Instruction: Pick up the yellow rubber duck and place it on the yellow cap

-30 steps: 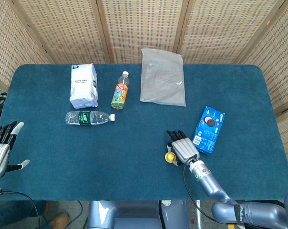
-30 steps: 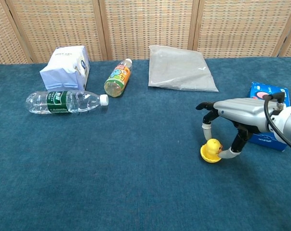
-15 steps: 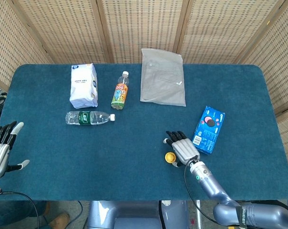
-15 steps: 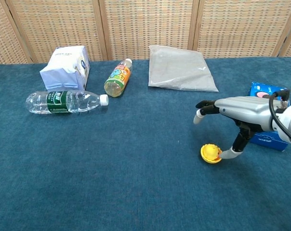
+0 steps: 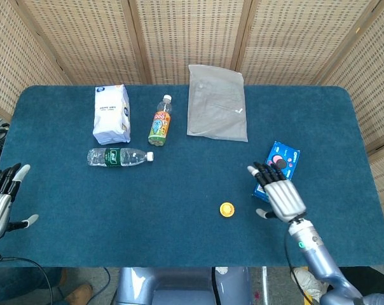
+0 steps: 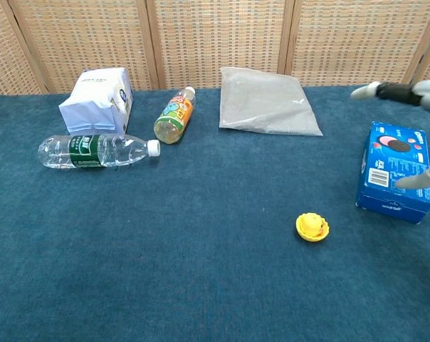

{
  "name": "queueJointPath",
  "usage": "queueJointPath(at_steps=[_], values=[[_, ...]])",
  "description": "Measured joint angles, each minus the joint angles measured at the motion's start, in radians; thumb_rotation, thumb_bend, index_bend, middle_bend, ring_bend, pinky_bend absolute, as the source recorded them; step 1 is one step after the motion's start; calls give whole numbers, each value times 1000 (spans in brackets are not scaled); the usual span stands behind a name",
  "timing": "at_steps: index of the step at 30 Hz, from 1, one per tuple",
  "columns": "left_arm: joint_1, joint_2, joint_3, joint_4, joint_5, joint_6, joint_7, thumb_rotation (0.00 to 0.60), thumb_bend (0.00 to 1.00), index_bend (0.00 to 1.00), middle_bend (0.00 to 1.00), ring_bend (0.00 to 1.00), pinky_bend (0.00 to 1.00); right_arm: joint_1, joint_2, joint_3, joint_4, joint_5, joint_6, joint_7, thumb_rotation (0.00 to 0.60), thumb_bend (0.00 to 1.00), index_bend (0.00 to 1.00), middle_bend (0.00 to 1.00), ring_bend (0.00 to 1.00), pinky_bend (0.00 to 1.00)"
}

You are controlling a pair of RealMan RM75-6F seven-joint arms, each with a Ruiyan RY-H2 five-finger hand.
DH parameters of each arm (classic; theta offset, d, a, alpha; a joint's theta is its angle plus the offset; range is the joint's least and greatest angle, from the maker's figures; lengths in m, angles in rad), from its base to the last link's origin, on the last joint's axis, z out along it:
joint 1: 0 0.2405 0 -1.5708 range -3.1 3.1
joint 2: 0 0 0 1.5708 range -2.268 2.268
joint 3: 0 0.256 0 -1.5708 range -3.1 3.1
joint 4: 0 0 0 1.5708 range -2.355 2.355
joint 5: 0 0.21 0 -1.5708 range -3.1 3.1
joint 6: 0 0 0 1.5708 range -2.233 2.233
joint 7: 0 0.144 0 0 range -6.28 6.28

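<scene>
now the right hand [image 5: 282, 194], fingers spread, hovers over the blue box [image 6: 396, 170], apart from the rubber duck [image 6: 312, 225].

The desk [image 5: 179, 210] is covered in dark teal cloth. Near its far edge lie a white paper package [image 5: 111, 114] towards the left, a small orange-labelled bottle [image 5: 160, 122] on its side, and a flat grey bag [image 5: 217, 103] at the middle. A clear water bottle [image 5: 119, 156] lies just in front of the package. A blue biscuit box [image 5: 278, 166] sits towards the right edge. The yellow cap [image 5: 227, 210], with the yellow rubber duck [image 6: 312, 224] on it, rests near the front edge.
</scene>
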Motion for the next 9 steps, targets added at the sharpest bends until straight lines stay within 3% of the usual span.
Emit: queueJointPath(at_steps=[5, 9], values=[[13, -7, 15, 9, 18, 11, -8, 600, 11, 0, 0, 0, 0, -121, 19, -36, 152, -120, 164, 117, 600, 0, 0, 0, 0, 0], [22, -15, 23, 16, 32, 24, -9, 600, 12, 0, 0, 0, 0, -196, 18, -53, 232, -167, 233, 150, 600, 0, 0, 0, 0, 0]])
